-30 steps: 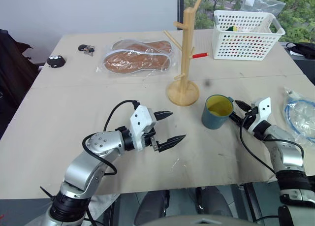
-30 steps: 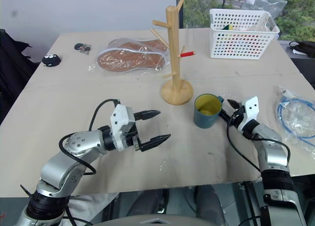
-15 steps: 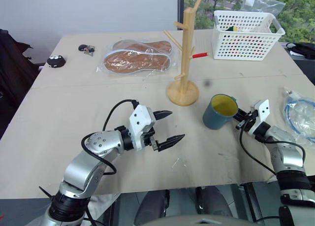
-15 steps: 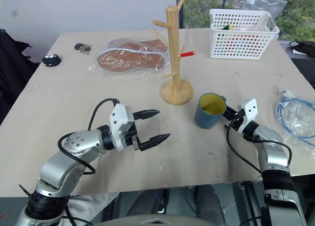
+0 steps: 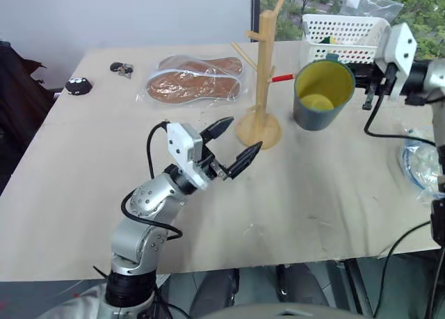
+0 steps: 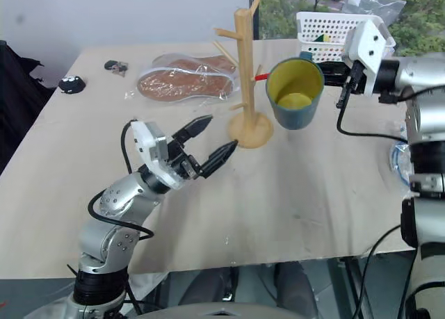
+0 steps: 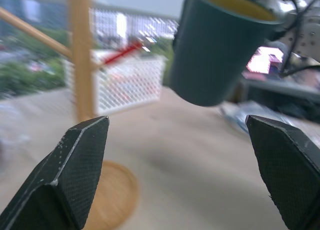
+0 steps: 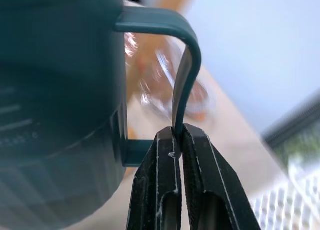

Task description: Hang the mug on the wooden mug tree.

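Mug (image 5: 320,95): teal outside, yellow inside, held in the air off the table (image 5: 334,194), just right of the wooden mug tree (image 5: 263,76) and in front of the white basket (image 5: 348,37) at the far right; right tool (image 8: 176,140) clamped on its loop handle. Left tool (image 5: 233,144): fingers apart, empty, raised over the table near the tree's round base, pointing toward it. Bagged brown items (image 5: 195,79): far left of the tree.

I see even, bright daylight across the table (image 5: 83,194), shadows faint. My left wrist view is blurred behind its fingers (image 7: 75,165); the background is smeared in the right wrist view.
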